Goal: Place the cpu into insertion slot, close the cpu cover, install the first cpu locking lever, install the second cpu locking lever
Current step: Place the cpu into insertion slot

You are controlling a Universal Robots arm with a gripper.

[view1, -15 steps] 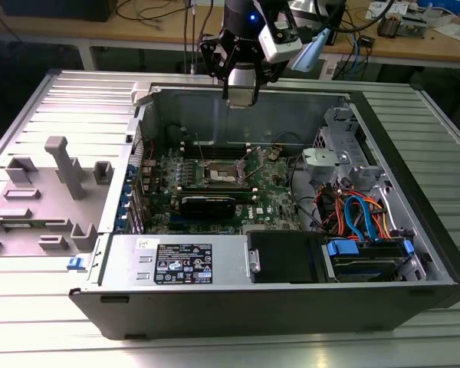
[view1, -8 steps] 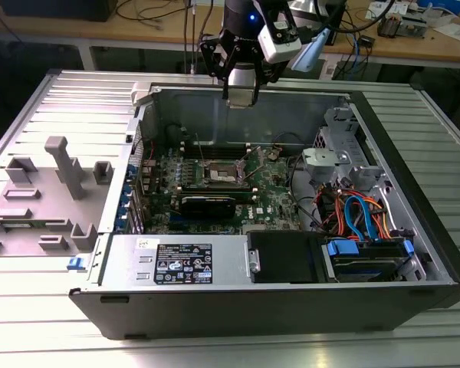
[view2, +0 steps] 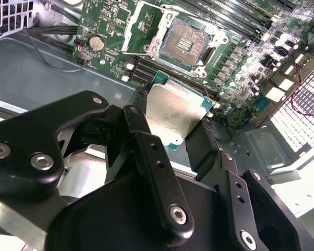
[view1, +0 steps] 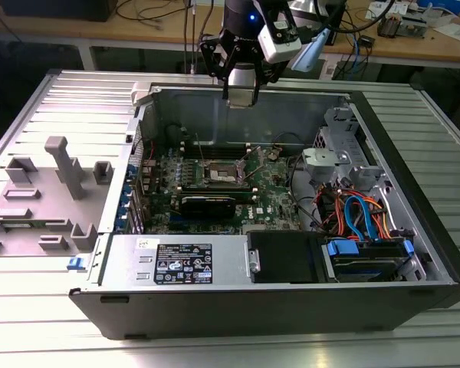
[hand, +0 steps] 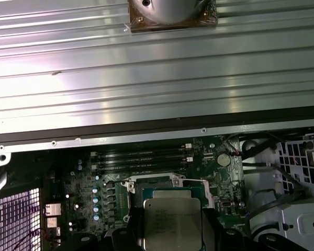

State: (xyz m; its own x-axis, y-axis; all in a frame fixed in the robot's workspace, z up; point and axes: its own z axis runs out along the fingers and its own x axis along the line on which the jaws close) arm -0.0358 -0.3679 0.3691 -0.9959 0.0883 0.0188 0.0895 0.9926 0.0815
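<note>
My gripper hangs above the back wall of the open computer case, over the green motherboard. In both wrist views it is shut on the cpu, a flat silver-topped chip with a green edge, held by two opposite sides between the black fingers. The cpu sits well above the board. Beyond it lies the insertion slot, a square socket with its contact field bare. The cpu cover, a silver frame, stands swung open beside the socket. In the exterior view the slot is below and in front of the gripper.
A long black card lies just in front of the socket. Memory slots run alongside it. A power supply fills the case front, and coloured cables crowd the exterior view's right. Grey fixtures stand outside, on the exterior view's left.
</note>
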